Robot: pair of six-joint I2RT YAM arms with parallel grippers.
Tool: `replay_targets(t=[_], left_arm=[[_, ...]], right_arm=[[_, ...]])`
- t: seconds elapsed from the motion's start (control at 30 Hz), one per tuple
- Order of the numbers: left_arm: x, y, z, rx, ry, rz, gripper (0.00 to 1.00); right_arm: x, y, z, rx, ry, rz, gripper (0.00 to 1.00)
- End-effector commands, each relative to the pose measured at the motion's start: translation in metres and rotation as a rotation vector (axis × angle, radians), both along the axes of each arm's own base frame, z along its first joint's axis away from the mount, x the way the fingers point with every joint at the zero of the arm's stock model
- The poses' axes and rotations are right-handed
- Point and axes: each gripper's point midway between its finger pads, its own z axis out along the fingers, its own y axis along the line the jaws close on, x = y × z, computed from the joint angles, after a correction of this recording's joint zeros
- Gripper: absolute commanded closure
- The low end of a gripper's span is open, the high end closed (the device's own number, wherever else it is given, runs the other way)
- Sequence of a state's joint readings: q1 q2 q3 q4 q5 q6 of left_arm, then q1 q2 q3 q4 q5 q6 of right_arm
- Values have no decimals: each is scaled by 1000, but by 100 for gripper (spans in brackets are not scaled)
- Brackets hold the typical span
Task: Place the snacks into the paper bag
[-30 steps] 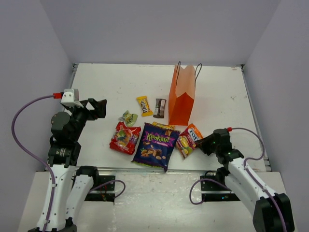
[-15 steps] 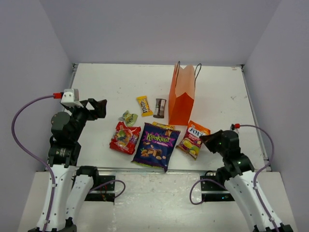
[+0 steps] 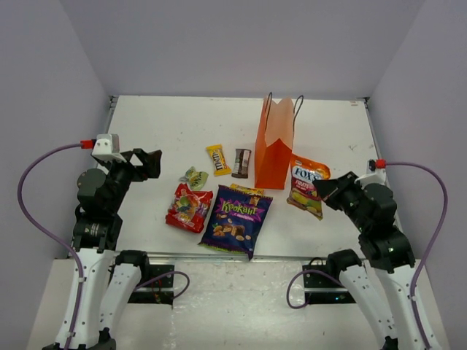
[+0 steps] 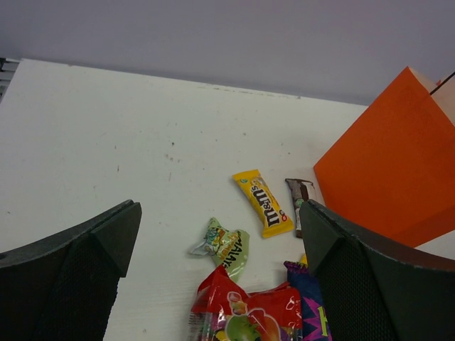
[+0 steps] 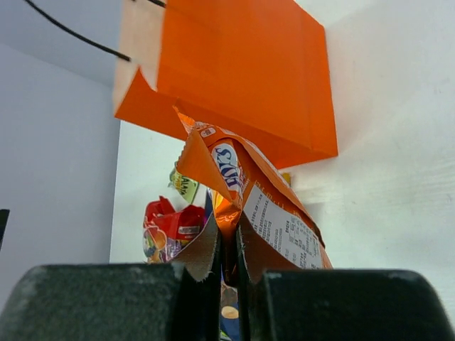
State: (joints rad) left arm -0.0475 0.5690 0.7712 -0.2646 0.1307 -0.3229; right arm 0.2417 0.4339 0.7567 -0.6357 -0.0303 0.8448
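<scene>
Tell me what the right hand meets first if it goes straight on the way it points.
Probably the paper bag: the right hand, shut on the orange bag, points at its orange side, so the held packet would touch first. Depth is unclear.

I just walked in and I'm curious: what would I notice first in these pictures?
The tall orange paper bag standing upright on the white table grabs the eye first. Just to its right, the right gripper pinches an orange bag of snacks, held up off the table. Nearer the front, a big purple nut bag lies flat beside a red bag.
</scene>
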Motion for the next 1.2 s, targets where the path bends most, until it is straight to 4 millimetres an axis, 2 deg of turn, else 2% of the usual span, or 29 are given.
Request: replay_targets(t=[0.0,0.07,0.1,0.33,0.37,0.43,0.5,0.53,0.57,0.6,0.63,0.67,0.87,1.07,1.17], left_arm=[[-3,-5,8,1,-23,-28,0],[-3,-5,8,1,-25,-29,0],[-3,-5,8,1,-25,-29,0],[-3,-5,8,3,-26,-29,0],[-3,-5,8,3,-28,-29,0],[-3,-6,8,3,-26,-32,0],[-3,-5,9,2,-30,-32,0],[-3,-5,10,2,-31,-32,0],[-4,-6,9,2,-31,-35,0],[-4,-6,9,4,-31,-37,0],[-4,-6,9,4,-31,-37,0],[-3,-6,9,4,-30,-35,0],[-4,-6,10,5,-33,-38,0],[-5,-7,10,7,-34,-40,0],[-5,-7,10,7,-34,-40,0]], right_arm=[[2,9,56,-38,-157,88,100],[5,12,68,-54,-181,107,100],[4,12,84,-53,-214,110,100],[10,17,139,-68,-316,135,100],[9,18,153,-63,-347,141,100],[17,23,158,-67,-344,158,100],[22,25,176,-66,-383,159,100],[33,29,177,-72,-371,162,100],[36,29,193,-69,-408,158,100],[42,30,197,-74,-408,156,100],[57,33,195,-94,-386,158,100],[61,34,209,-100,-411,156,100],[102,35,235,-134,-432,107,100],[131,35,254,-141,-437,60,100],[149,36,251,-132,-427,36,100]])
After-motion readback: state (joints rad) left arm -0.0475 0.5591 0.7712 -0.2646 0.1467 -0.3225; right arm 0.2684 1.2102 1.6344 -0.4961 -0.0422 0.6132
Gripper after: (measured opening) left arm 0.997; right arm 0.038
